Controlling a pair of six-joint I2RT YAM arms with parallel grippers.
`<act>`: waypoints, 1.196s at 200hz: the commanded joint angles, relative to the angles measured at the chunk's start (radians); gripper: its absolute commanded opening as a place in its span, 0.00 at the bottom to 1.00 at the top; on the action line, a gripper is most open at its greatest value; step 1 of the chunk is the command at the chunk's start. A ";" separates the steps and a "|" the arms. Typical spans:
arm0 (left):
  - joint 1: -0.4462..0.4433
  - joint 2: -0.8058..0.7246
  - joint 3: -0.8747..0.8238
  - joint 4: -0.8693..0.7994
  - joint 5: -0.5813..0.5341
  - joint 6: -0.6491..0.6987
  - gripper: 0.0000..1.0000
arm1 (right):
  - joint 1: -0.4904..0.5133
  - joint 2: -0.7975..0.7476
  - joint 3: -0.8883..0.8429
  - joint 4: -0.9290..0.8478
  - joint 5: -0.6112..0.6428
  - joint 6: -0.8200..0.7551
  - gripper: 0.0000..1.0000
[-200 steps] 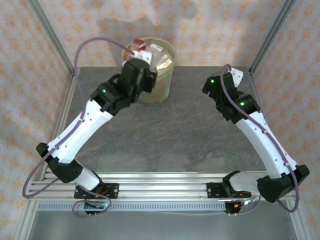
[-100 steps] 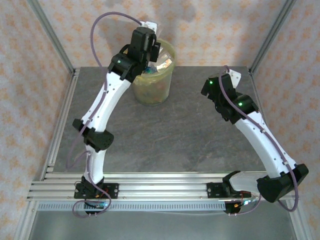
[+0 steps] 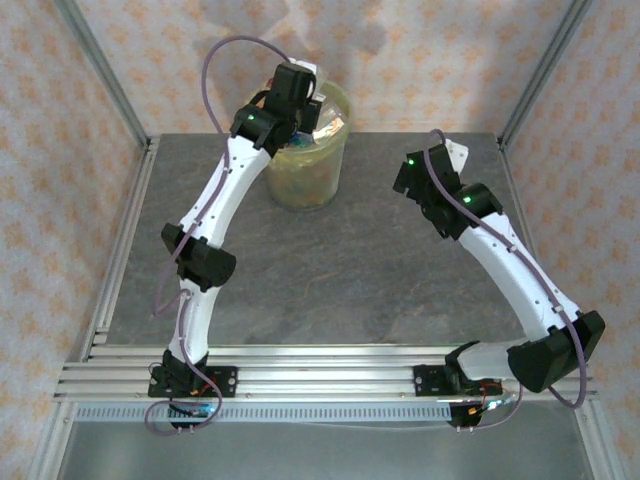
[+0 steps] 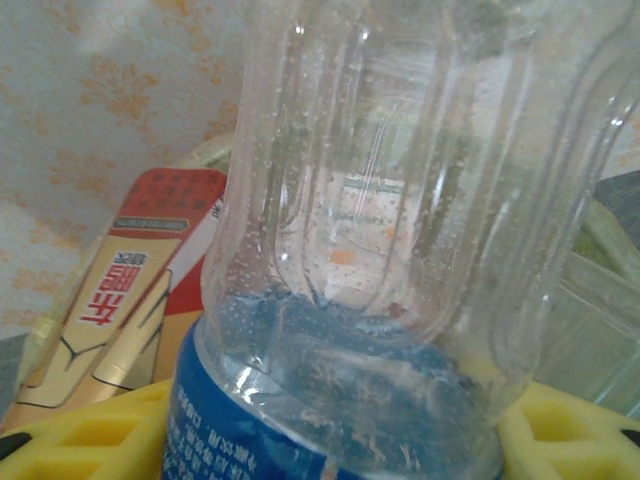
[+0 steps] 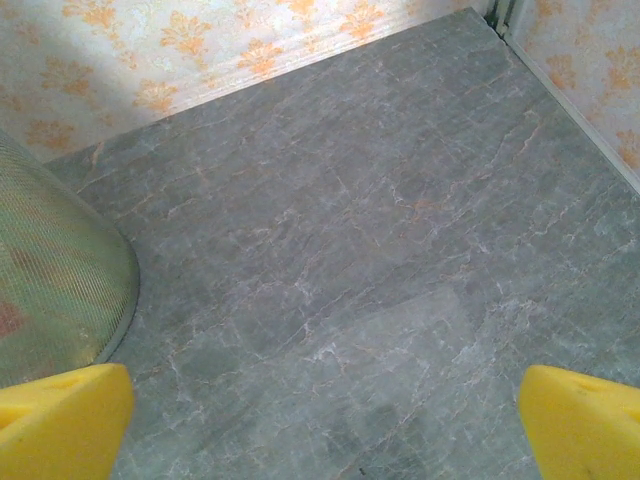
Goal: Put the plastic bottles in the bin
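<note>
Bottle (image 4: 400,200) now farther over bin (image 3: 312,188)

Both arms are the same build: the left arm (image 3: 215,200) and right arm (image 3: 510,265) have glossy white shells on the long links and chunky black housings at the joints, with small dark dots running along the white covers. Each one has a thin purple cable (image 3: 240,40) looping loose beside it, and little green lights (image 3: 466,198) glow on the black joint blocks. The bases (image 3: 190,380) are black with bits of coloured wiring underneath. The right fingers (image 5: 60,420) are plain bright yellow. The left fingers (image 4: 80,440) are yellow too, with honeycomb-ish pockets moulded in.
</note>
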State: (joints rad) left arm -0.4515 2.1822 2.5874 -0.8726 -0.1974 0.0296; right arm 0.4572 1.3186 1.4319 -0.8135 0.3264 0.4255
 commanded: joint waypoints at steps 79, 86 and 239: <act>0.002 0.002 0.046 0.014 0.032 -0.043 0.82 | -0.001 0.025 0.049 0.012 -0.025 -0.022 0.99; 0.002 0.004 0.045 0.023 0.032 -0.047 0.82 | -0.001 0.027 0.049 0.012 -0.027 -0.022 0.99; 0.019 0.047 0.072 0.174 0.036 -0.041 0.42 | -0.002 0.054 0.078 -0.004 -0.059 -0.024 0.99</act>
State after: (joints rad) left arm -0.4492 2.2005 2.6183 -0.7765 -0.1883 -0.0319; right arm 0.4572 1.3682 1.4708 -0.8066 0.2672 0.4145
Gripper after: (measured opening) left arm 0.433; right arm 0.992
